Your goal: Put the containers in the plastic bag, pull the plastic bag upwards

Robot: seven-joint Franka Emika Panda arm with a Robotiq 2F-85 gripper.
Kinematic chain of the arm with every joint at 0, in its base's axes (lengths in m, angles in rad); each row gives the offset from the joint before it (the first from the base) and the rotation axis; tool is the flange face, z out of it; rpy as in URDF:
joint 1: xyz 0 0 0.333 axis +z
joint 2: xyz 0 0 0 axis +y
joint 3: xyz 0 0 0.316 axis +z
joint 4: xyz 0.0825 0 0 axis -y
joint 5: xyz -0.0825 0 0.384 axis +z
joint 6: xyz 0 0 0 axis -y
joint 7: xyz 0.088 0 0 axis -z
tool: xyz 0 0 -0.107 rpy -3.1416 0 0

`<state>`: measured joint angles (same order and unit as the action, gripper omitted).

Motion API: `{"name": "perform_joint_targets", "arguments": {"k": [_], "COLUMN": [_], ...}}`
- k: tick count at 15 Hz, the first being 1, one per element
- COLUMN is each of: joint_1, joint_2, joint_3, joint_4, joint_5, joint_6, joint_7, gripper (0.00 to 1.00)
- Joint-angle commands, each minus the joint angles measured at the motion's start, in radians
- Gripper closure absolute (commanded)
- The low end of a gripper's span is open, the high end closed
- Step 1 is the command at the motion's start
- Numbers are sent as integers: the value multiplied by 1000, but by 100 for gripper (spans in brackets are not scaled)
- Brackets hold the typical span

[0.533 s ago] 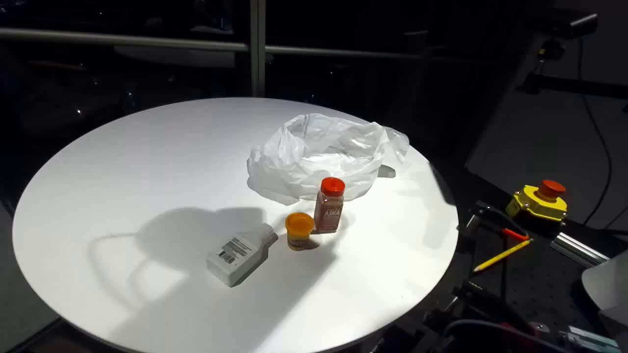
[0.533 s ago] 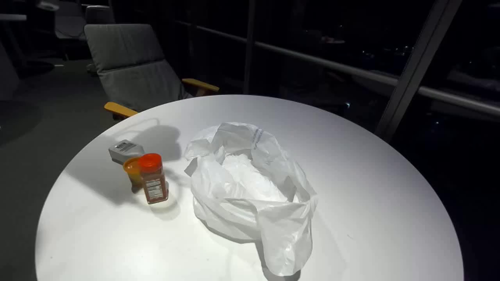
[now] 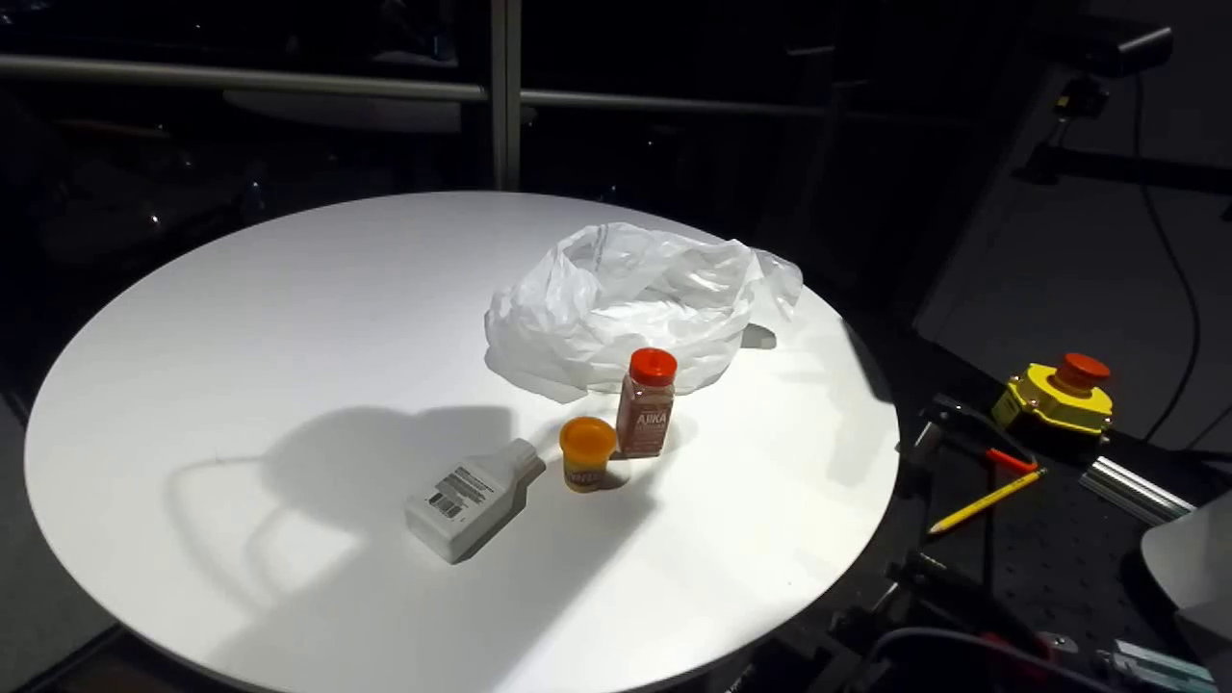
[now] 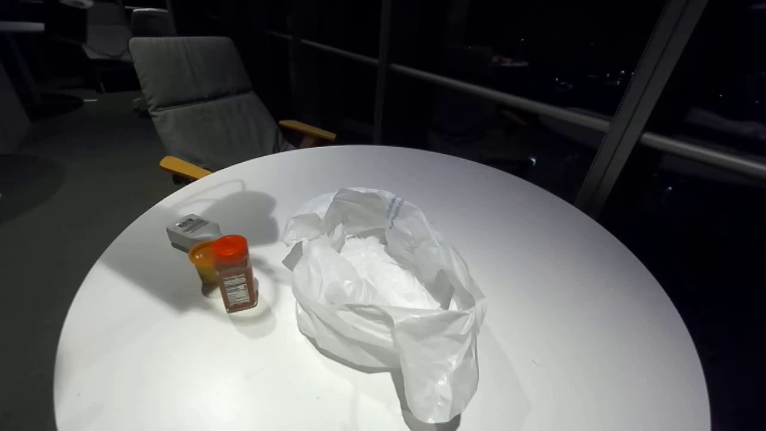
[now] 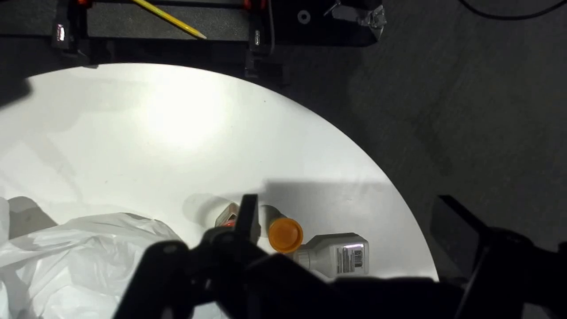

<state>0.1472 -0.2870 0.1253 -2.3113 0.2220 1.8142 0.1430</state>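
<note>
A white bottle (image 3: 472,499) lies on its side on the table; it also shows in an exterior view (image 4: 190,230) and the wrist view (image 5: 341,256). An orange-lidded tub (image 3: 586,456) stands by its cap. A red-capped jar (image 3: 645,419) stands beside the tub; in the wrist view a finger mostly hides the jar (image 5: 225,216). The white plastic bag (image 4: 353,335) sits behind them with its mouth open upward; no container shows in it. My gripper (image 5: 347,210) is open and empty above the containers, its fingers wide apart. It is out of view in both exterior views.
The round white table (image 3: 241,289) bears everything; its edge passes under the gripper in the wrist view. A yellow emergency stop (image 3: 1054,397) and a pencil (image 3: 987,501) lie on the dark robot base. A grey chair (image 4: 197,96) stands past the table.
The arm's shadow on the table has shifted slightly left in an exterior view. The containers and the bag have not moved.
</note>
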Motion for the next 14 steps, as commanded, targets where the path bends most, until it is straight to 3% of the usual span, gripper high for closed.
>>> {"name": "perform_joint_targets", "arguments": {"k": [1, 4, 7, 11, 14], "joint_1": [-11, -23, -30, -17, -3], "joint_2": [56, 161, 257, 327, 354], "joint_3": [3, 3, 8, 1, -26], "joint_4": [12, 17, 1, -49, -88], "joint_5": [79, 159, 141, -44, -292], "joint_6": [87, 253, 473, 695, 714], "joint_7": [55, 132, 230, 455, 686], "gripper": [0, 0, 0, 0, 0]}}
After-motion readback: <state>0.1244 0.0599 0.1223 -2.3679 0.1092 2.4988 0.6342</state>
